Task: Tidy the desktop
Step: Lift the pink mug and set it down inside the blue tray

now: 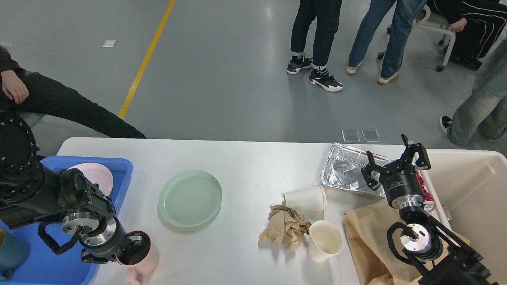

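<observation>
The white desktop (245, 166) fills the lower part of the head view. My left gripper (134, 244) is at the front left edge, shut on the rim of a pink mug (145, 258) with a dark inside. A pale green plate (190, 198) lies just beyond it. My right gripper (392, 158) is open and empty, raised over the near end of a foil tray (342, 170) at the right. A paper cup (305, 198) lies on its side. Another cup (325, 239) stands upright beside crumpled brown paper (285, 229).
A blue tray (123, 168) at the left holds a pink plate (95, 176) and a teal cup (12, 249). A beige bin (475, 190) stands at the right edge, with a red can (427, 194) and a brown paper bag (368, 237) beside it. People stand beyond the table.
</observation>
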{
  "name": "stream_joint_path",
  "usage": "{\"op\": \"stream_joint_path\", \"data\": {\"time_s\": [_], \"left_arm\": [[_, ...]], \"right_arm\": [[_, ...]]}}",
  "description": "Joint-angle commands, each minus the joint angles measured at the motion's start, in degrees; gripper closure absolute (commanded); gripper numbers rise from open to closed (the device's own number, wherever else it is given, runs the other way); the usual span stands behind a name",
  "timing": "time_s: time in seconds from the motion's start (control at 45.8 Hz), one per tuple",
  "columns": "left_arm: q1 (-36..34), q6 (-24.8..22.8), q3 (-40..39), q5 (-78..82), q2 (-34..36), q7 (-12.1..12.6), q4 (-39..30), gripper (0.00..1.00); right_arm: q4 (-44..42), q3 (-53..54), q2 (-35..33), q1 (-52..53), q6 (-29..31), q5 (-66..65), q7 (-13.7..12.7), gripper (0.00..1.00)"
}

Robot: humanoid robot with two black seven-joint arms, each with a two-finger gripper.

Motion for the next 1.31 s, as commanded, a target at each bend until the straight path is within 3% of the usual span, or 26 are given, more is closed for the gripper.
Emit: {"op": "stream_joint_path", "data": {"time_s": [0.0, 0.109, 0.393, 0.546, 0.677, 0.895, 1.136, 1.289], "left_arm": [[-1.15, -0.72, 0.26, 0.06, 0.46, 0.02, -0.26, 1.00], [-7.11, -3.35, 1.05, 0.06, 2.75, 0.46, -3.07, 1.00], [-37.07, -10.30, 6.67, 0.15, 3.90, 1.43, -19.06, 1.00], [-55.18, -18.64, 7.91, 0.15, 1.00, 0.81, -26.28, 1.00], [-62.67, -27.70, 7.99, 0.15, -0.24, 0.46, -26.37, 1.00], [-59.44, -27.09, 11.24, 0.67, 2.04, 0.28, -24.27, 1.00], [-43.00, -27.09, 10.19, 12.35, 17.85, -0.16, -13.37, 1.00], [-28.69, -27.44, 5.81, 19.12, 27.17, -0.16, -2.22, 1.00]], "right_arm": [[0.00, 0.00, 0.06, 0.00, 0.00, 0.00, 0.00, 0.00], [0.00, 0.00, 0.06, 0.00, 0.00, 0.00, 0.00, 0.00], [-0.08, 0.00, -0.03, 0.00, 0.00, 0.00, 0.00, 0.00], [-0.08, 0.00, -0.03, 0.00, 0.00, 0.00, 0.00, 0.00], [-0.08, 0.00, -0.03, 0.00, 0.00, 0.00, 0.00, 0.00], [0.00, 0.00, -0.03, 0.00, 0.00, 0.00, 0.00, 0.00], [0.00, 0.00, -0.03, -0.09, 0.00, 0.00, 0.00, 0.00], [0.00, 0.00, -0.03, -0.09, 0.00, 0.00, 0.00, 0.00]]}}
